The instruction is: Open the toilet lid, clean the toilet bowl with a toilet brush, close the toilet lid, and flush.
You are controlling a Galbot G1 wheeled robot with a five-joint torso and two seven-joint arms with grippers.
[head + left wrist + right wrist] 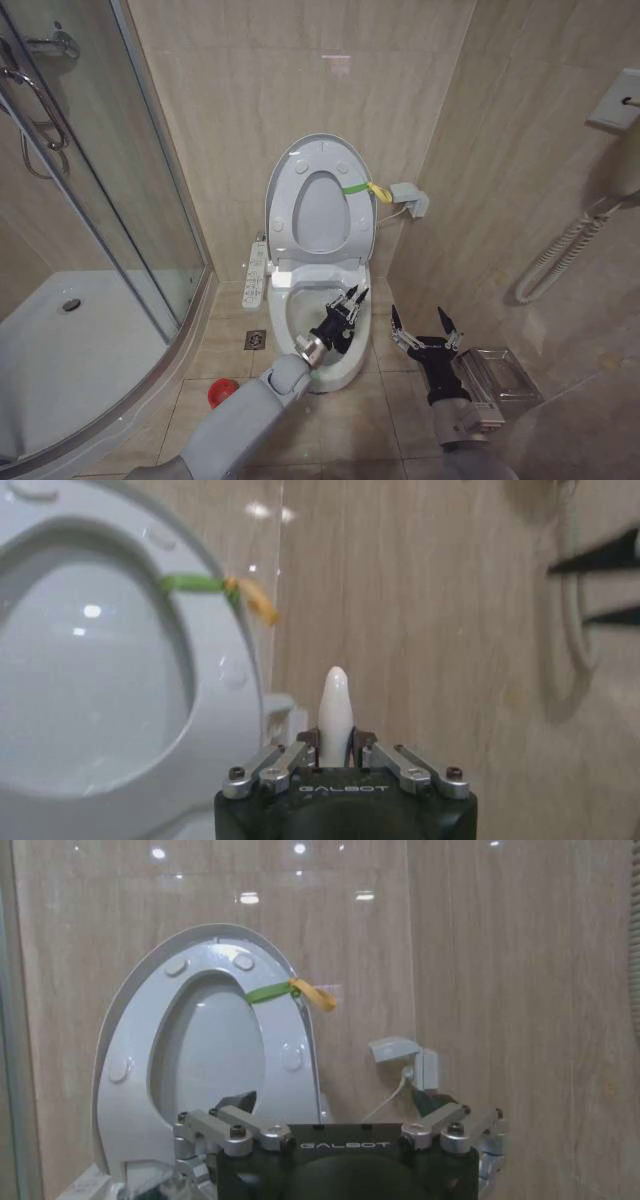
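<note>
Lid-opening step looking done: toilet lid (318,205) standing upright against wall, seat raised with it. Left tool (352,298) hovering over toilet bowl (345,372), gripping white handle of toilet brush (335,709); bristle head hidden, so scrubbing progress unclear. Right tool (424,330) waiting beside bowl, fingers spread, holding nothing. Closing lid and flushing remaining.

White toilet lid (318,205) raised upright; toilet brush (335,712) over toilet bowl (300,305).

Toilet lid (318,205) raised against wall; toilet bowl (300,300) open from above, left claw (353,296) over it.
</note>
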